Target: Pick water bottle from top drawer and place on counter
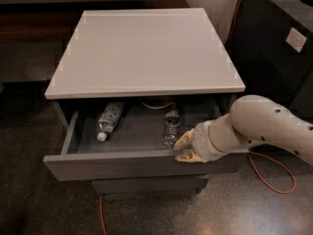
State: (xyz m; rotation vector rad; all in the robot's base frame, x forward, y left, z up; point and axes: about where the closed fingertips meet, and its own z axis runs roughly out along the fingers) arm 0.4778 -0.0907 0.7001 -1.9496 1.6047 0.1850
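Camera view, and here we are at the cabinet: the top drawer (122,163) is pulled well out under the white desk (146,53), and the water bottle (170,129) lies on its side inside it, right of centre and close behind the front panel, clear and ribbed from cap to base. Off at its nine o'clock lies the labelled bottle (109,119), on its side with the white cap pointing to seven o'clock, well apart and not our target. The pale arm (264,126) reaches in from three o'clock, and its jaws sit right at the drawer's front rim, with the water bottle just beside them at about eleven o'clock; whether they are parted or pressed together I cannot tell, but the bottle is not between them. Now, how will it handle? My read is very light, thin-walled and crinkly, so it will likely buckle under a hard squeeze and roll at a careless nudge, and the smooth plastic could slip. The sensible hold, I'd say, is around the ribbed body at mid-length or a touch nearer the base, where the ridges give some bite and stiffness, with gentle pressure only. Then it must lift clear of the front panel and the desk's overhanging edge at twelve o'clock, and that edge is the spot to watch
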